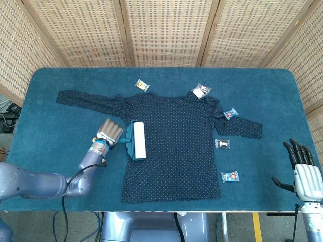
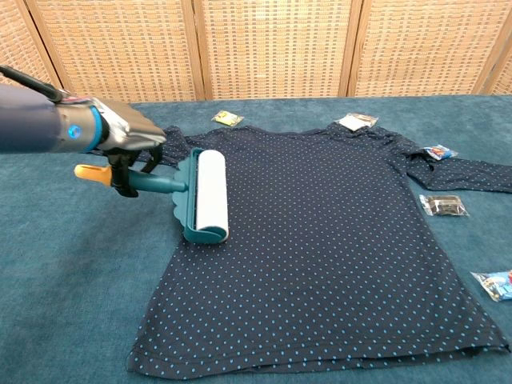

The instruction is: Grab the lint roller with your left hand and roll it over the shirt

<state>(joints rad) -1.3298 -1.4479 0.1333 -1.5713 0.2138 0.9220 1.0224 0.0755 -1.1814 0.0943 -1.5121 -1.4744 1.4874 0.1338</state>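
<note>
A dark blue dotted shirt (image 1: 176,146) (image 2: 336,240) lies flat on the teal table (image 1: 50,141). The lint roller (image 1: 136,140) (image 2: 202,194), teal with a white roll and an orange handle tip (image 2: 90,172), rests on the shirt's left edge by the sleeve. My left hand (image 1: 108,132) (image 2: 120,136) grips its handle. Over the table's front right corner, my right hand (image 1: 302,169) holds nothing, its fingers spread. The chest view does not show it.
Several small wrapped packets lie around the shirt: one (image 1: 142,84) behind the left shoulder, one (image 1: 202,91) at the collar, one (image 1: 230,114) on the right sleeve, one (image 1: 222,144) and another (image 1: 229,177) to the right. Wicker screens stand behind the table.
</note>
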